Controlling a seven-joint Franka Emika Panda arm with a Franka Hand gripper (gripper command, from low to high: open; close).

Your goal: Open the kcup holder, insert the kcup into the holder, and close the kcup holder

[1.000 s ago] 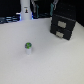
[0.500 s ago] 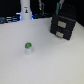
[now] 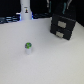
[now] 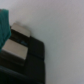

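The job had hardly begun. The kcup holder (image 3: 63,27), a black box with two grey slots, sat on the white table (image 3: 50,60) and looked closed. The kcup (image 3: 28,48) stood well apart from it, toward the exterior view's left. The gripper was open, its fingers apart. Opening, loading and closing were all left.

Soft, low-resolution, evenly lit frames.
Bright diffuse light across the white table (image 3: 30,65), faintly pinkish; only a weak shadow beside the kcup (image 3: 28,48). Heavily blurred up close in the wrist view, though the kcup holder's grey slots and edges can still be made out.
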